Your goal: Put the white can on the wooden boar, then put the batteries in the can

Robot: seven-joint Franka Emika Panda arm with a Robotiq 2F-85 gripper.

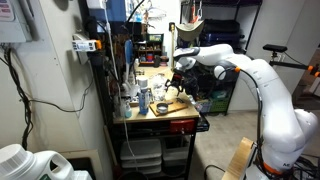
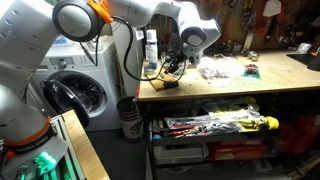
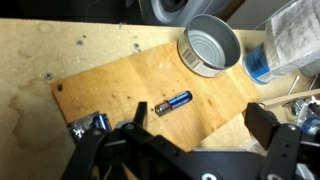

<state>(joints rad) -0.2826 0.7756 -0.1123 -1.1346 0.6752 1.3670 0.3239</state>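
**Over the board corner: pincer empty, batteries loose**

Near the counter's end edge, the white open-topped metal can (image 3: 210, 45) looks to sit on the far corner of the pale rectangular wooden board (image 3: 120, 85), so step one reads as done. The batteries are what is left.

Risks for you:
- The blue cylindrical battery (image 3: 172, 102) lies flat mid-board. It is round, so an off-centre close will likely roll it away or squirt it out.
- A second blue-and-silver battery (image 3: 92, 122) sits at the board's near edge, partly hidden by a finger. One nudge could send it onto the bare plywood counter (image 3: 30, 60).
- The can looks light and stands close to the counter edge. Clip its rim on the drop and it may tip or slide off.
- The white-and-blue bottle stands just beside the can, so a wide swing could hit it.

The pincer (image 3: 200, 112) is spread wide, with its fingers either side of the mid-board battery's line. It holds nothing, and as far as the wrist view shows it touches nothing. Both exterior views are too small to confirm.
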